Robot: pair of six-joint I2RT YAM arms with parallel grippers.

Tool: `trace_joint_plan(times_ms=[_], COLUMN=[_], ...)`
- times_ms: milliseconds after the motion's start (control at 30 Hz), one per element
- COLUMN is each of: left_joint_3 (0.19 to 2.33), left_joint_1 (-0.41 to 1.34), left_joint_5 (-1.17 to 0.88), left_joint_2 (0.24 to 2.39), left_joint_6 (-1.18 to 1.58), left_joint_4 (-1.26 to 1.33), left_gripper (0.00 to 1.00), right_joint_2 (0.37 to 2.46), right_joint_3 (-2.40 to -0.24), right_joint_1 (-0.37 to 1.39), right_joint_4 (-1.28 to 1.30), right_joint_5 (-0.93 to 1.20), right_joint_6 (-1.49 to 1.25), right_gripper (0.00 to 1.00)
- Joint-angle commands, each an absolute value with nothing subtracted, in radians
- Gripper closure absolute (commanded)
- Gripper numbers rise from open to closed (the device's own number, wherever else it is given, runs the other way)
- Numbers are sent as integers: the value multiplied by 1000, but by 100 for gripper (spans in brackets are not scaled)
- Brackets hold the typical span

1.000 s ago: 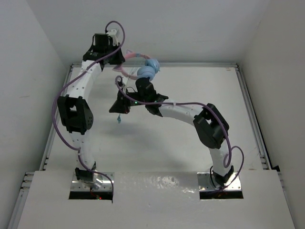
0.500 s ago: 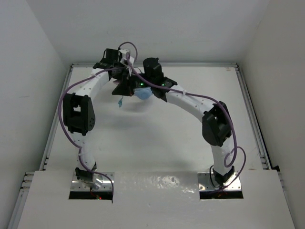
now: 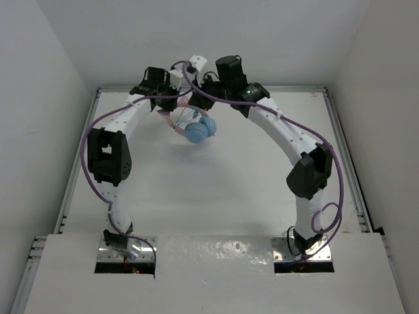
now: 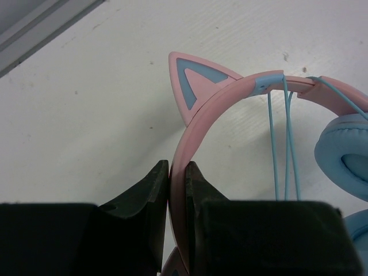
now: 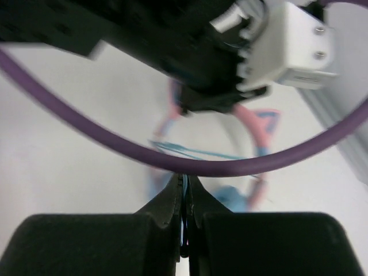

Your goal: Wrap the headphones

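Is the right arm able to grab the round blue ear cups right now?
Probably not yet. The right gripper is shut on the thin light blue cord, so it is busy. The light blue round ear cups are close by, but it must let go first.

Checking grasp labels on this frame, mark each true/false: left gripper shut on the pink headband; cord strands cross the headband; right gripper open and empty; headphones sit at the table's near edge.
1. The left gripper is shut on the pink headband. True.
2. Strands of the thin blue cord cross the headband. True: the left wrist view shows three strands running down from its top.
3. The right gripper is open and empty. False: its fingers are closed on the cord.
4. The headphones sit at the near edge of the table. False: they are toward the far end, where the two grippers meet.
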State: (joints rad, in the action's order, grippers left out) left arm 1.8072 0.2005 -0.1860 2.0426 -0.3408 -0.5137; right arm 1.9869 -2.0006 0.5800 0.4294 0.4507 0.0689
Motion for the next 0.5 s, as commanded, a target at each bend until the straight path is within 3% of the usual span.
trace_joint_plan(times_ms=[0, 100, 467], left_joint_3=[1832, 1865, 1939], left_joint_1=[224, 229, 287], left_joint_5=[-302, -328, -408], left_joint_2=[1968, 1970, 1901], left_joint_6=[-428, -458, -558], left_joint_4=[-526, -557, -719], left_gripper=[100, 100, 100], right_joint_2=[1899, 1873, 1798], right_joint_3=[-2016, -1956, -1675], right_joint_1=[584, 542, 350], right_joint_4=[580, 523, 200], right_joint_5=[57, -40, 119], right_joint_6=[359, 384, 230], right_gripper=[100, 100, 100])
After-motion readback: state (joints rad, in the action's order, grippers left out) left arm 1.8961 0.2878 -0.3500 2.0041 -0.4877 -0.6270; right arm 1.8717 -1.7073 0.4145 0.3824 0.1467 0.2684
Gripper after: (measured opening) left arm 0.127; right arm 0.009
